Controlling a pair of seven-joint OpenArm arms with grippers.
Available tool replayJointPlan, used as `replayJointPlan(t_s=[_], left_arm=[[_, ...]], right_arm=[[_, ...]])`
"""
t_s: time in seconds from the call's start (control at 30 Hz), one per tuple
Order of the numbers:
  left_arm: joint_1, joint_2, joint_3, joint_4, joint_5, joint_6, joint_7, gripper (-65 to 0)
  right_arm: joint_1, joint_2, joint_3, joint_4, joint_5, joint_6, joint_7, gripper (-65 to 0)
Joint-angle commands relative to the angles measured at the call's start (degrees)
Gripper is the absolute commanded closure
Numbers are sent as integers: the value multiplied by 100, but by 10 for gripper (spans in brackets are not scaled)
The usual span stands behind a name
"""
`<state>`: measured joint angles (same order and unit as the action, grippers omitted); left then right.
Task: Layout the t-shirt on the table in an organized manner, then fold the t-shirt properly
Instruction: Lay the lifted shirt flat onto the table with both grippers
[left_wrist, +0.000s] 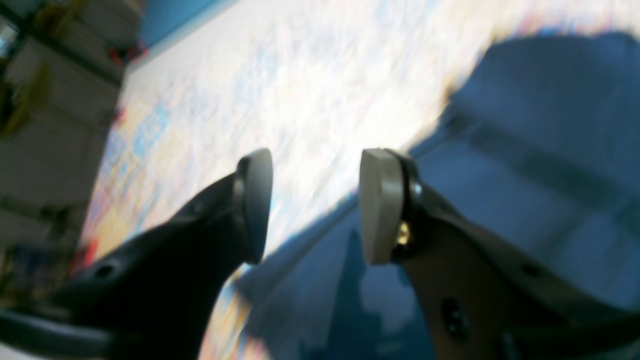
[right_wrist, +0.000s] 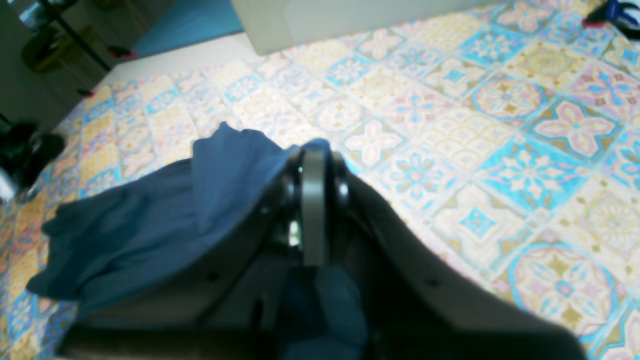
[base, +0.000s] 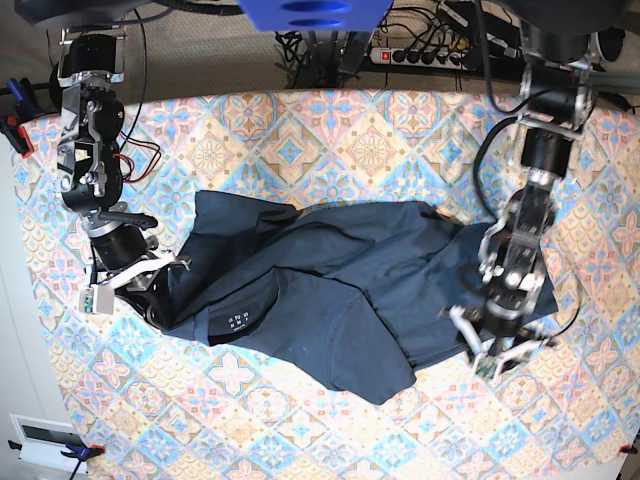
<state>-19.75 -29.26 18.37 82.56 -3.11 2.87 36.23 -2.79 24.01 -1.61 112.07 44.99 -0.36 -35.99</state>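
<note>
The dark navy t-shirt (base: 330, 290) lies crumpled across the middle of the patterned table (base: 370, 140), with its white neck label (base: 238, 322) facing up. My right gripper (base: 150, 285) is at the shirt's left end. In the right wrist view it (right_wrist: 313, 165) is shut on a fold of the shirt (right_wrist: 150, 230), which drapes over one finger above the table (right_wrist: 500, 150). My left gripper (base: 497, 355) is over the shirt's right edge. In the blurred left wrist view it (left_wrist: 317, 200) is open and empty, with the shirt (left_wrist: 525, 150) and the table (left_wrist: 300, 75) below it.
A power strip (base: 420, 55) and cables lie behind the table's far edge. Blue clamps (base: 15, 130) grip the left edge, and one shows in the right wrist view (right_wrist: 615, 12). A pale box (right_wrist: 350, 20) stands at a table edge. Red wires (base: 135, 160) hang by the right arm.
</note>
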Motion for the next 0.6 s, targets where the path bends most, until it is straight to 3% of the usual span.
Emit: replayJointPlan(t_s=[0.0,0.37,0.57], left_arm=[[-131,-121,-48,223,-53,16,-163,-271],[731,-402,-479,1075,-115,-28,-93,-271],[1478,-736,-681,1541,-387,-37,663,-266]], right_arm=[[107,83,42,94,15,32,192,-3],[107,83,95,85,-64,32,192,-3],[98,83,51,85,-609,32,183,-3]])
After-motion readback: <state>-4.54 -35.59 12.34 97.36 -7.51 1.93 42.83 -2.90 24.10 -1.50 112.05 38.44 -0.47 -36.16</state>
